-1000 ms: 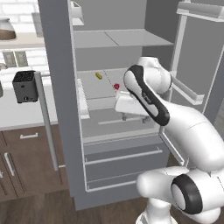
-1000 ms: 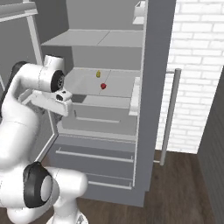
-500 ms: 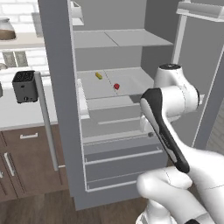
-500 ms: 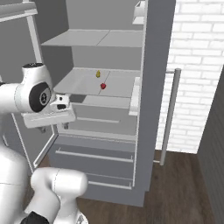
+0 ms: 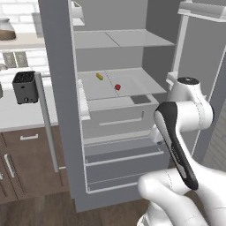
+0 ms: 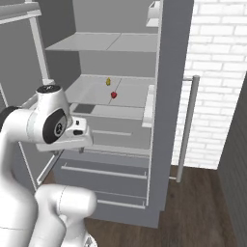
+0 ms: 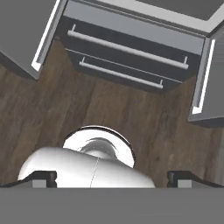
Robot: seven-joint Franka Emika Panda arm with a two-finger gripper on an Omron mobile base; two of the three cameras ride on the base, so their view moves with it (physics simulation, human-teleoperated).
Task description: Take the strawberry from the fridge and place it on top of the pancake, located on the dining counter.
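Strawberry (image 5: 117,87) sits on the fridge's (image 5: 62,88) middle shelf in my left base view, just beside a small yellow item (image 5: 100,76), with both doors swung wide; my arm is folded low in front of the drawers, well short of the shelf. From the right base view I read the same: the berry (image 6: 114,95) lies apart from the yellow piece (image 6: 108,81), untouched, and the hand hangs below shelf height, pointing down. The hand view looks at the wooden floor (image 7: 131,118) and the two drawer fronts, and the gripper (image 7: 113,177) shows its tips spread as wide as they go with nothing between them. I judge I'm at the reach step: next I must raise and tip the hand toward the shelf and bracket the berry.
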